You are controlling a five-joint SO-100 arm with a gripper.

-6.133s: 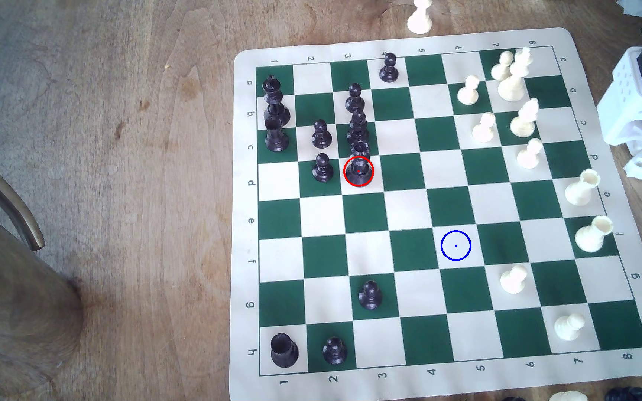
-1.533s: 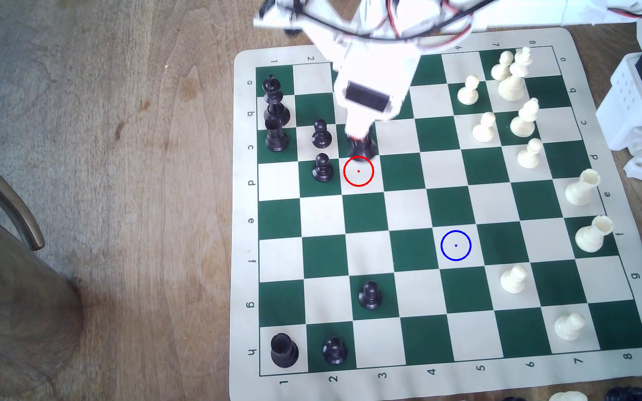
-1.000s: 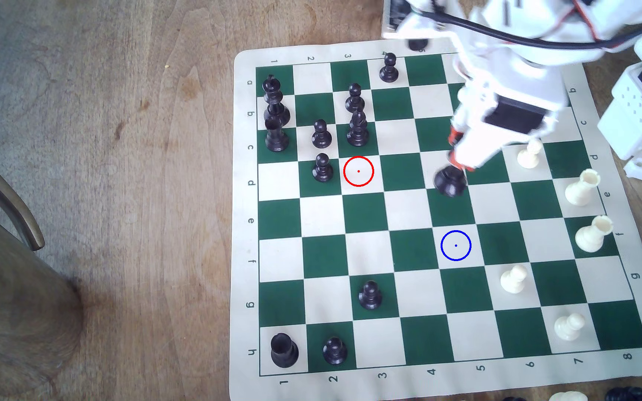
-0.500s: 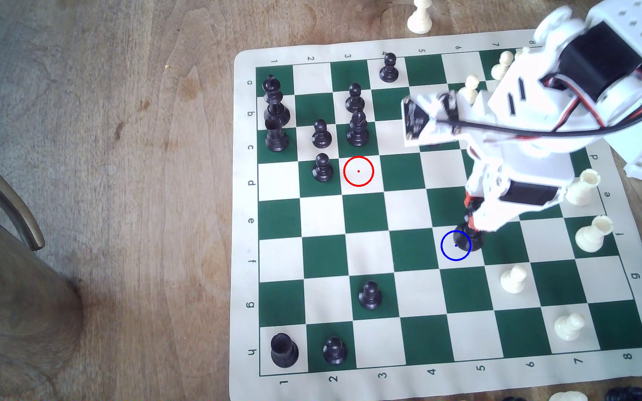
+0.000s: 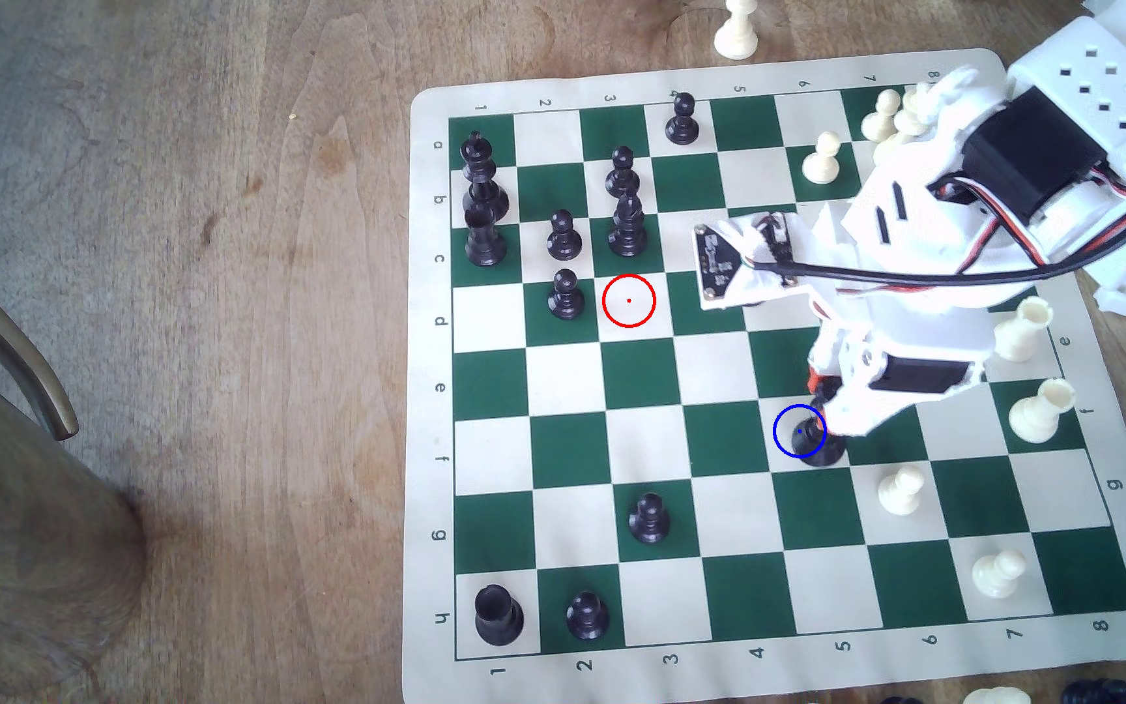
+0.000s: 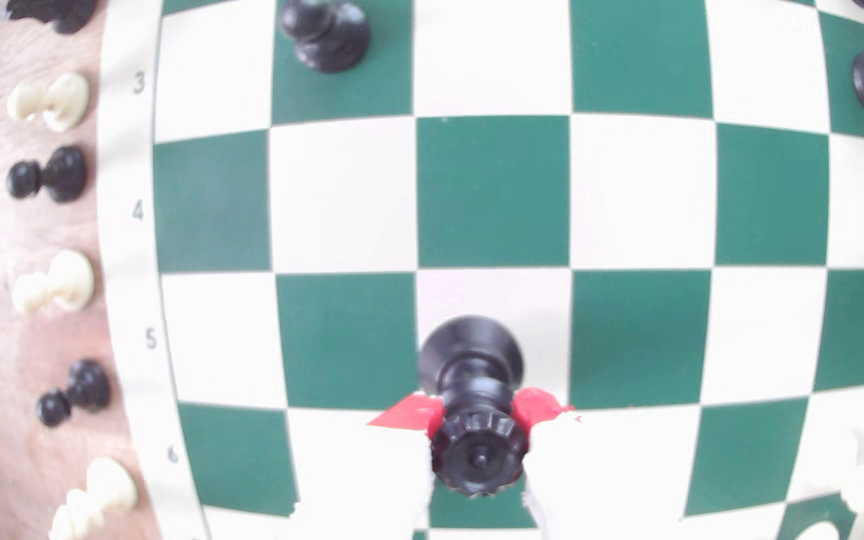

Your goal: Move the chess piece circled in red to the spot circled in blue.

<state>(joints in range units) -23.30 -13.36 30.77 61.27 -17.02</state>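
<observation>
1. A green-and-cream chess mat lies on a wooden table.
2. The arm reaches in from the exterior view's right, gripper (red-tipped) clamped on the black queen.
3. The queen's base overlaps the blue-ringed spot; a white pawn stands near.

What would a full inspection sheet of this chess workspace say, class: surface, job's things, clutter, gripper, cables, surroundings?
Surface: green-and-cream chess mat on a wooden table.
Job's things: black queen tilted, base overlapping the blue-ringed square.
Clutter: black and white pieces on the board; a white pawn off it.
Gripper: gripper shut on the queen's neck, red pads either side.
Cables: black cable and red-white wires along the arm.
Surroundings: shiny metal jug or kettle at the exterior view's left.
</observation>
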